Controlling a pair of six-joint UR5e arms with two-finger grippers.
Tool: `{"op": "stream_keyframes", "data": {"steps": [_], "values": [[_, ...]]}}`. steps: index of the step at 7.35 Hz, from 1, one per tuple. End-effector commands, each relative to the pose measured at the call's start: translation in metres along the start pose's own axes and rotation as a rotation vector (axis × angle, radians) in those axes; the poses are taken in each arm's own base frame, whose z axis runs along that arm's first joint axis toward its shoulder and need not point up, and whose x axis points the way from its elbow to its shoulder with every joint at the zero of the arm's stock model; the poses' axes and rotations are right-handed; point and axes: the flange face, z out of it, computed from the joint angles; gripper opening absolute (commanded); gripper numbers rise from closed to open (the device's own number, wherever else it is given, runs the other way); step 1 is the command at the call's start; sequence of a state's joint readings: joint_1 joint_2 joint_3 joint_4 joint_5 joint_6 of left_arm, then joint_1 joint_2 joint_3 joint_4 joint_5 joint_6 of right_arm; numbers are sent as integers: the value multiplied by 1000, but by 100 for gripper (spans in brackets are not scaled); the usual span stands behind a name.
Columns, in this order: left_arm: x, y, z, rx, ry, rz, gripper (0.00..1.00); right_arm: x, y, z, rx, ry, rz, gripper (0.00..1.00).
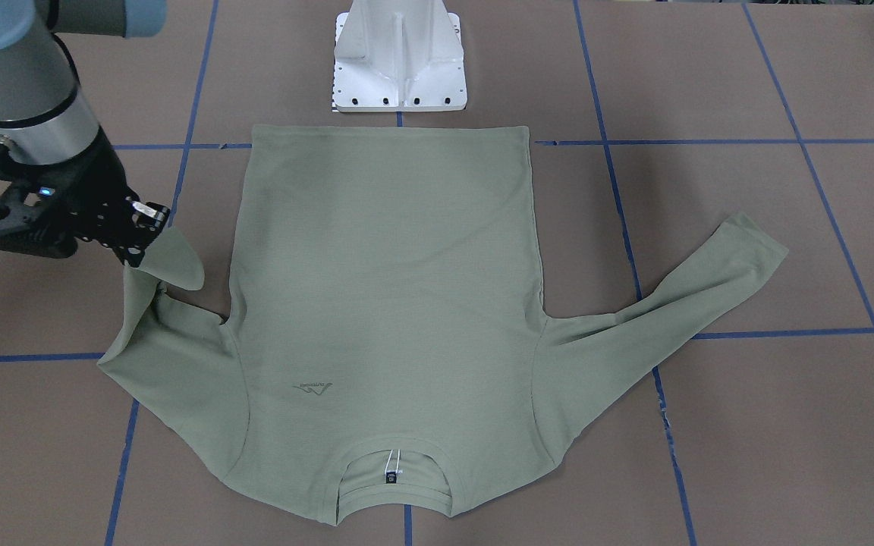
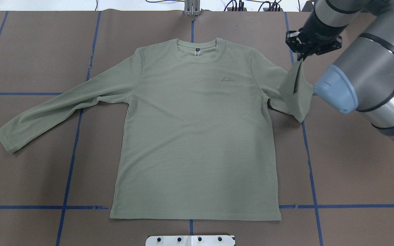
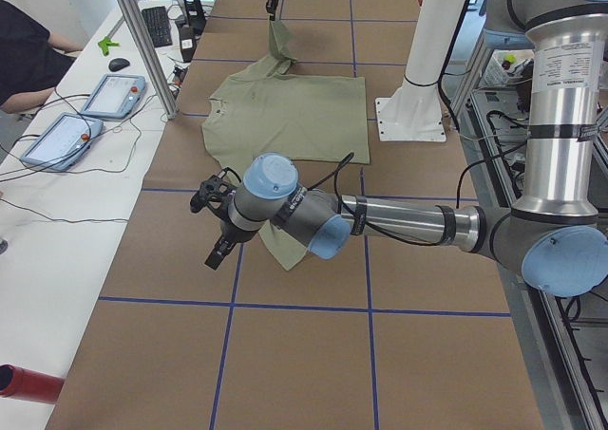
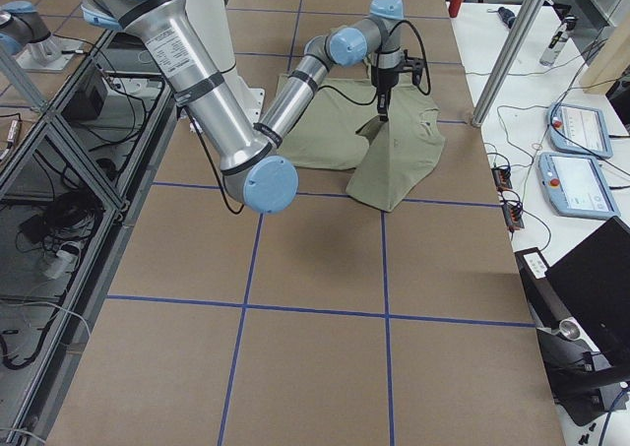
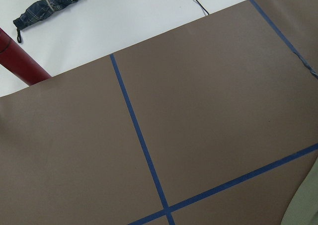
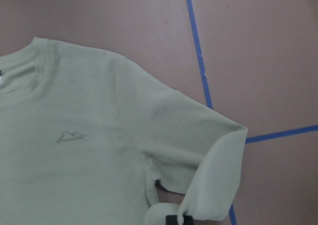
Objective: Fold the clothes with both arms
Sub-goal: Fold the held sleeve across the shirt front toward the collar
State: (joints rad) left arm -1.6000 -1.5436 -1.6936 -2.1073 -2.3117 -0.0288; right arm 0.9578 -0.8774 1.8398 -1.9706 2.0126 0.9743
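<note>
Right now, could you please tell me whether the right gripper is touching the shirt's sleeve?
Touching. The overhead view shows the right gripper pinching the sleeve cuff, the fabric hanging lifted from it.

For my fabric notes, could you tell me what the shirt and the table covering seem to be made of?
Shirt: probably soft matte knit; fine horizontal ribs show and the lifted sleeve hangs limp. Table covering: apparently matte brown paper or card, lying flat.

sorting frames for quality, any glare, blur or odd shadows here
Overhead: even light, the pale sage-green long-sleeved knit shirt sharp; front-facing: soft shadow under its lifted sleeve; right wrist: pinkish cast, slightly soft; exterior left: glare on left arm's silver tube.
</note>
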Motion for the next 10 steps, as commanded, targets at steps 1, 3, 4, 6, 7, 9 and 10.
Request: {"op": "stream_keyframes", "data": {"steps": [1,3,4,6,7,9,10], "values": [[-2,1,2,-3,0,-2,100,-110,-34,-12,60,-15,-50,0],[-2,1,2,-2,0,-1,100,-183,-41,24,138,-17,-123,0],[-2,1,2,-3,0,-2,100,-214,-41,42,145,-33,-151,0],[-1,0,1,-1,0,0,100,-262,-10,80,185,-65,-192,0],[-2,1,2,-3,0,-2,100,-291,11,88,202,-49,-215,0],[-2,1,2,-4,0,-2,100,-321,46,89,217,-53,-240,0],[-1,0,1,-1,0,-1,100,-339,61,77,214,-81,-227,0]]}}
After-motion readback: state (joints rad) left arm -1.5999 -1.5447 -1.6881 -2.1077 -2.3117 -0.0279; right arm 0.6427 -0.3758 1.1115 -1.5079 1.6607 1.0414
